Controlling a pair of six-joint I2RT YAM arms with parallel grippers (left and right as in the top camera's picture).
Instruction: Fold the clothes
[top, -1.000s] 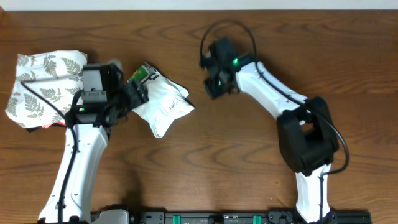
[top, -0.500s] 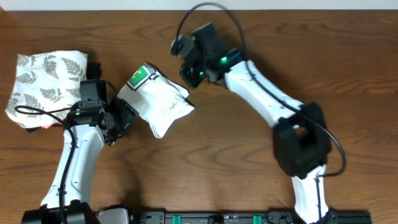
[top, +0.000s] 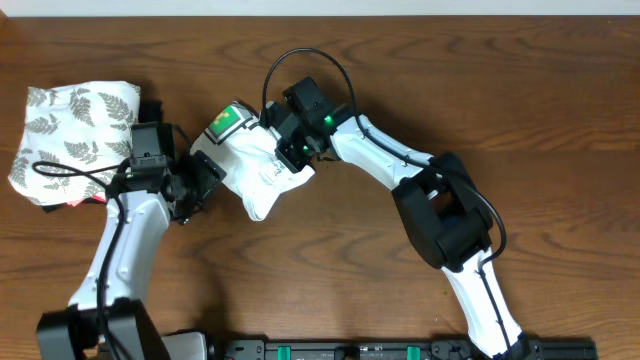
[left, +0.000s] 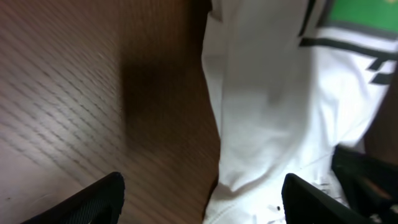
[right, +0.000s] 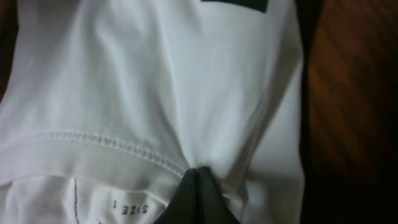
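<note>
T-shirt (top: 255, 165) sits folded in a lump on table (top: 350, 270), mid-left, btw both arms. Risk: right fingers (right: 198, 196) are clenched w/ nothing gripped, tips pressing the cloth near the hem and size tag. Any sideways push prob drags the thin fabric and we lose the fold. Left fingers (left: 102, 196) are released wide at its left edge, not pinning it, so nothing resists a slide.

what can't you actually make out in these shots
- Right wrist: whether the shut right end effector pinches the T-shirt or only presses it.
- Right wrist: the size on the label, too small and cut by the bottom edge.
- Left wrist: the green print, blurred and cut by the top edge.
- Overhead: whatever lies under the fern cloth, covered by it.
</note>
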